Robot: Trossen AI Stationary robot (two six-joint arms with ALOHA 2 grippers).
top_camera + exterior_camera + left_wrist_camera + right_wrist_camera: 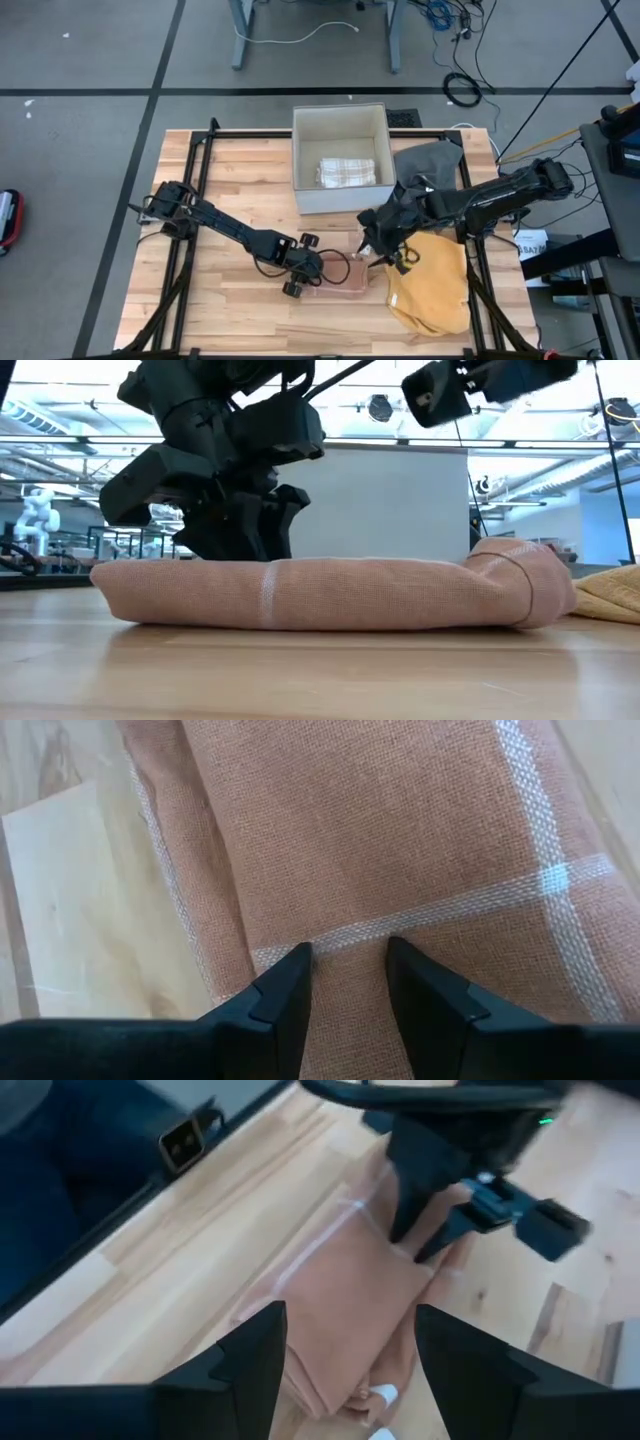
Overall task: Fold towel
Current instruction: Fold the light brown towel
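Lying lower centre in the high view, the folded pink towel point(340, 278) runs left-right; left gripper point(312, 272) narrowly parted over its left end, right gripper point(374, 248) wide at its right

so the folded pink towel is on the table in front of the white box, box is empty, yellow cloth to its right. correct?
Not quite: the white box is not empty. The high view shows a folded pale checked towel lying inside it. The rest holds: the folded pink towel lies on the table in front of the box, with the yellow cloth to its right.
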